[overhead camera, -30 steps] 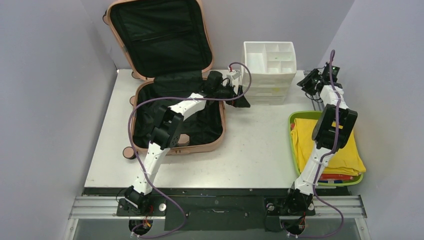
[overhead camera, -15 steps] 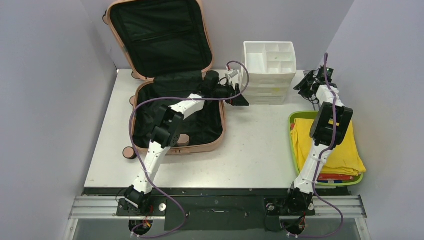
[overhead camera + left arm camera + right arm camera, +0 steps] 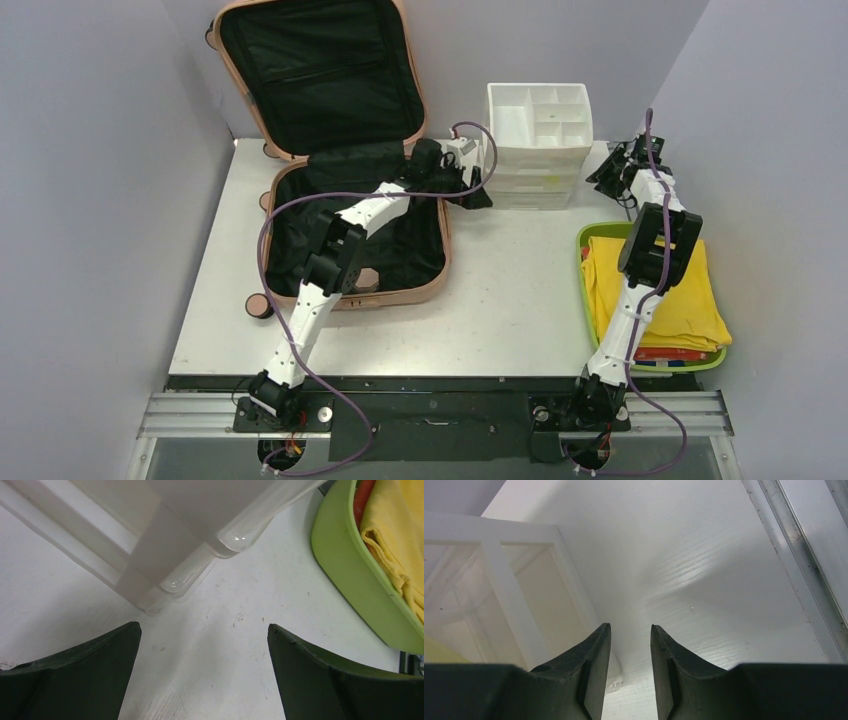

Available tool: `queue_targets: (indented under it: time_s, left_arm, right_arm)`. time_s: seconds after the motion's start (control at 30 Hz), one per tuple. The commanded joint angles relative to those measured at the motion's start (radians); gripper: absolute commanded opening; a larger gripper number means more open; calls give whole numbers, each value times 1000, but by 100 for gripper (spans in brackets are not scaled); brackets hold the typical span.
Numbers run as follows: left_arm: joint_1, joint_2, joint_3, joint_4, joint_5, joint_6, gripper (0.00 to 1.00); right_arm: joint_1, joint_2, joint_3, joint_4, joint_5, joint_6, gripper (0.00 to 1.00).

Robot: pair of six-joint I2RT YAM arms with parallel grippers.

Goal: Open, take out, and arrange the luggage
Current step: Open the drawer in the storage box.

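The salmon-pink luggage (image 3: pixel 320 75) lies open at the back left, its lid leaning on the wall and black lining showing in both halves. My left arm reaches across its base. The left gripper (image 3: pixel 480 197) hovers just past the suitcase's right rim, by the lower left corner of the white drawer organizer (image 3: pixel 540 130). In the left wrist view that gripper (image 3: pixel 203 626) is wide open over bare table. My right gripper (image 3: pixel 607 170) hangs low at the organizer's right side. Its fingers (image 3: pixel 630 626) stand a narrow gap apart with nothing between them.
The organizer (image 3: pixel 165 530) (image 3: pixel 499 590) stands at the back centre between both grippers. A lime-green tray (image 3: pixel 581 268) (image 3: pixel 345 570) with folded yellow cloth (image 3: pixel 690 300) (image 3: pixel 395 535) sits at the right edge. A metal rail (image 3: pixel 794 555) runs along the table's right border.
My right gripper has dropped and swung left toward the organizer's right side, its jaws narrowing slightly. The left gripper has eased a little left, near the organizer's corner.
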Motion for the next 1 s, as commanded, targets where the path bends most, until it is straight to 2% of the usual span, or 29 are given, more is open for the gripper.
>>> queue_targets:
  time_s: [0.0, 0.13, 0.4, 0.53, 0.97]
  left_arm:
    - [1, -36, 67, -66, -121, 81, 96]
    - [5, -14, 77, -4, -45, 39, 96]
    - [12, 33, 91, 172, 179, -50, 96]
    - [12, 50, 106, 170, 183, -30, 96]
    - [4, 72, 111, 129, 137, 19, 96]
  right_arm:
    - [15, 11, 73, -37, -13, -17, 29]
    - [27, 15, 80, -80, -50, -30, 25]
    - [31, -1, 93, -196, -110, -90, 25]
    - [29, 0, 117, -294, -147, -148, 24]
    - [47, 44, 182, -431, -226, -259, 20]
